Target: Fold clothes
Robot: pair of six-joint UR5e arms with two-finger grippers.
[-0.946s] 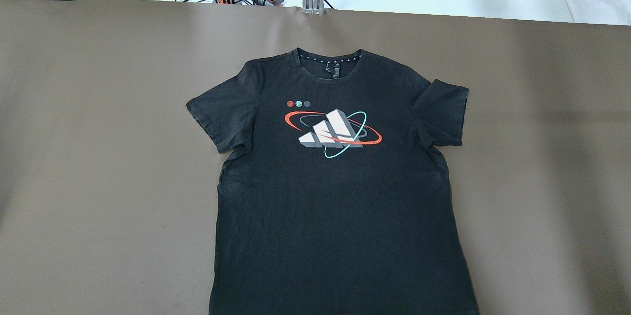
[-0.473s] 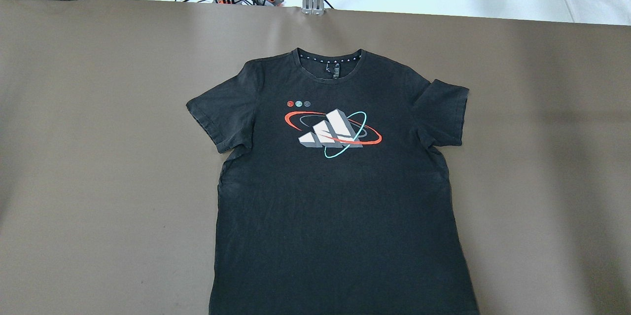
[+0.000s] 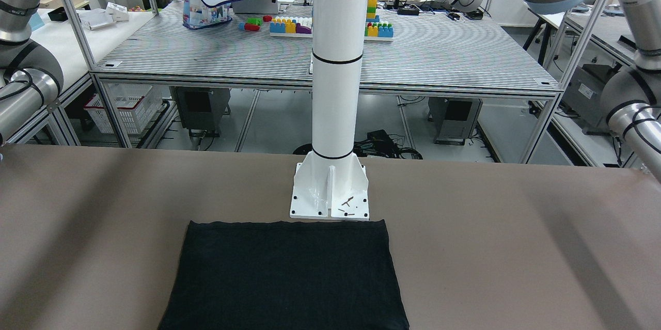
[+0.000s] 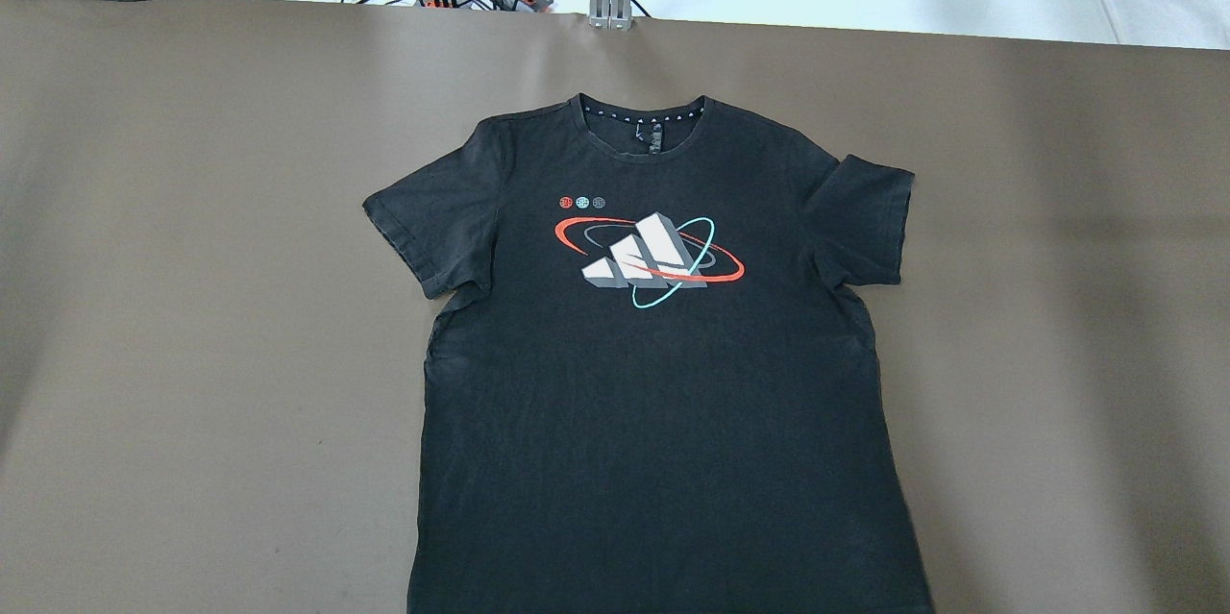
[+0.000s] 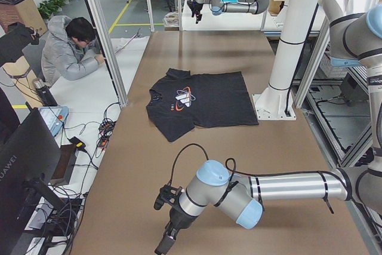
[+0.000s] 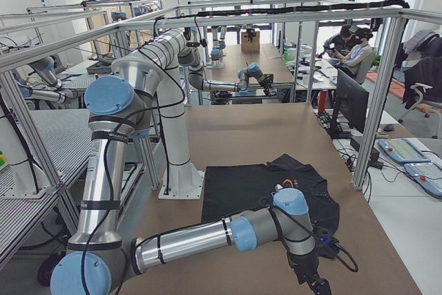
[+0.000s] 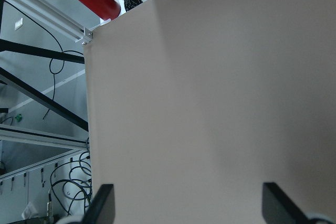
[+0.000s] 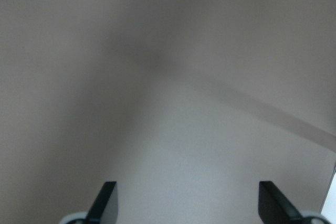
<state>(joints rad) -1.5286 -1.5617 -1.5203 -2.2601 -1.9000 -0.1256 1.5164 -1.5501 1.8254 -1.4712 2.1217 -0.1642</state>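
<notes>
- While the black T-shirt [image 4: 653, 422] lies just as it did a moment ago, the left gripper [image 7: 189, 205] hangs over the bare brown table [image 4: 192, 307]. Its fingers are spread wide and hold nothing.
- The right gripper [image 8: 186, 203] is spread wide too, empty, over bare table.
- Close to the robot, the shirt's hem [image 3: 286, 224] sits right by the white base plate [image 3: 330, 201]; I cannot tell if they touch.
- Farther out, the sleeves [image 4: 432, 230] lie flat and the chest picture [image 4: 649, 258] faces up.
- Farthest out is the collar [image 4: 641, 119].
- The shirt has not moved, so I think folding has not started. An arm must reach the shirt first.
</notes>
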